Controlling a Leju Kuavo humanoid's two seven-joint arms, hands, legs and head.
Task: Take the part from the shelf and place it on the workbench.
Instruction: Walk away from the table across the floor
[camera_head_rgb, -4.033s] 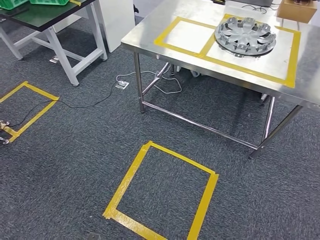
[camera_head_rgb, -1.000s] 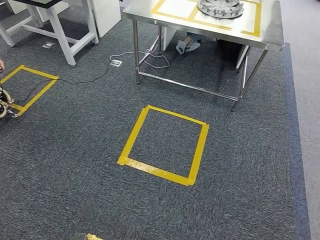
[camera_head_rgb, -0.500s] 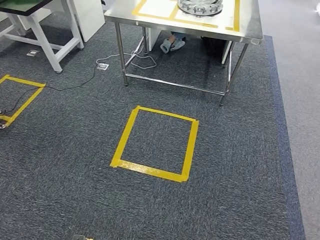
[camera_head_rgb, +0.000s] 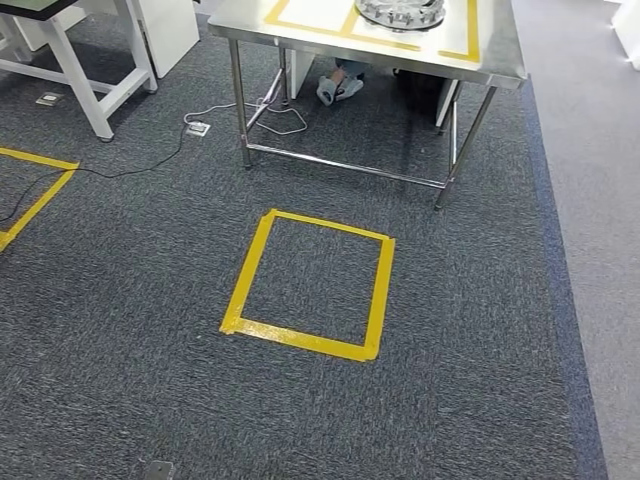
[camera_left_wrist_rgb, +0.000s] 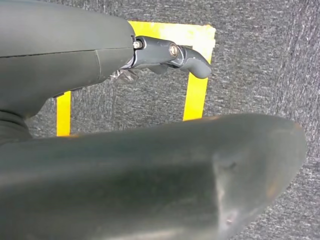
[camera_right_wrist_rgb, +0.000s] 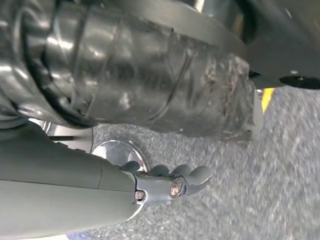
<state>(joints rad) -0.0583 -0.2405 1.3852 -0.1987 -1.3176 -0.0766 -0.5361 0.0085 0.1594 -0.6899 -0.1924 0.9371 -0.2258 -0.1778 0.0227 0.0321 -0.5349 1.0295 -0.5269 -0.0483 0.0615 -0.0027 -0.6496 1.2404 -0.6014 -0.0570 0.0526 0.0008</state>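
Backing off from the table (camera_head_rgb: 498, 62) now: our head view has slid away over the last few seconds, so the part (camera_head_rgb: 400, 12) sits at its far edge, inside the yellow tape. Looks delivered to us. Left hand (camera_left_wrist_rgb: 171, 52) and right hand (camera_right_wrist_rgb: 170, 182) both hang released, holding nothing.

My left hand (camera_left_wrist_rgb: 113, 65) hangs over grey carpet (camera_left_wrist_rgb: 260, 60). I see its thick grey thumb (camera_left_wrist_rgb: 162, 175) large in the foreground and darker fingers (camera_left_wrist_rgb: 173, 52) stretched out, lightly curved at the tips, with nothing in them. Behind them lies a yellow tape outline (camera_left_wrist_rgb: 194, 90) on the floor.
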